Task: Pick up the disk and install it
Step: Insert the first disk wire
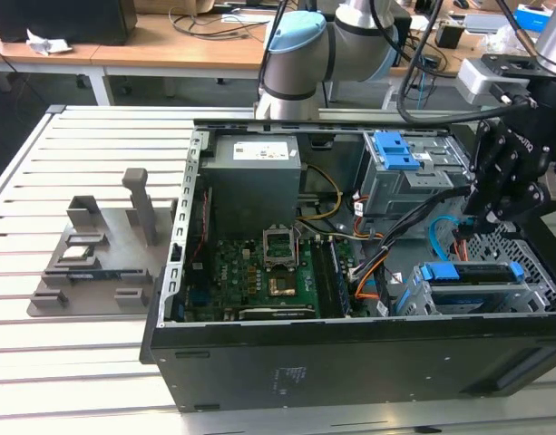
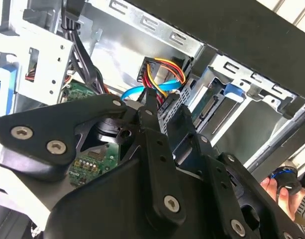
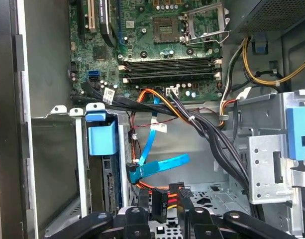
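The disk point(image 1: 468, 271) lies slotted in the metal drive cage at the open computer case's corner, on the exterior view's right, its bright blue carrier frame facing up. In the first wrist view the carrier's blue tab point(image 3: 101, 140) stands at the cage mouth. The second wrist view shows a blue tab point(image 2: 233, 89) there too. My gripper point(image 1: 482, 217) hangs inside the case just beside that cage. It is open, and its black fingers point(image 3: 142, 201) flank a black power connector point(image 3: 159, 204) with red, yellow and orange wires. In the second wrist view that connector point(image 2: 162, 69) sits just past the gripper point(image 2: 164, 102).
A blue flat data cable point(image 3: 164, 164) and a thick black cable bundle point(image 3: 202, 129) cross the space by the gripper. The motherboard point(image 1: 259, 272), grey power supply point(image 1: 257, 177) and an upper cage with blue latches point(image 1: 395, 149) occupy the case. A person's hand point(image 2: 286, 191) is nearby.
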Action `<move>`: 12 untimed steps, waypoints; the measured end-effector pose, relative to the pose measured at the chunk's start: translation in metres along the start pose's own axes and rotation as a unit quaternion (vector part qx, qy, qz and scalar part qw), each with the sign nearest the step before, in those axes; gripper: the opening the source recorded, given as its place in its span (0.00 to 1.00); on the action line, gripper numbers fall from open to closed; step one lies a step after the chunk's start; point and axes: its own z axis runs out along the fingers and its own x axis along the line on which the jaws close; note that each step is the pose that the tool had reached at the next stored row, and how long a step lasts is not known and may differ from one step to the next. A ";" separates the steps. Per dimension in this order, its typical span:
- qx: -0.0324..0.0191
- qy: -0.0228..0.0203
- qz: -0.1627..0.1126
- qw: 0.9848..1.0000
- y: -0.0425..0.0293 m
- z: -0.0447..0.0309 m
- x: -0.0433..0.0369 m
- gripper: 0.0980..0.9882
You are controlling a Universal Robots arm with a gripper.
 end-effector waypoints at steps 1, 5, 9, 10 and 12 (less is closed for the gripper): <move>0.000 0.000 0.000 1.000 -0.0028 0.0010 -0.0002 0.30; 0.000 0.000 0.000 1.000 -0.0061 0.0012 -0.0005 0.30; 0.000 0.000 0.000 1.000 -0.0061 0.0012 -0.0005 0.09; 0.000 0.000 0.000 1.000 -0.0061 0.0012 -0.0005 0.08; 0.000 0.000 0.000 1.000 -0.0061 0.0012 -0.0005 0.08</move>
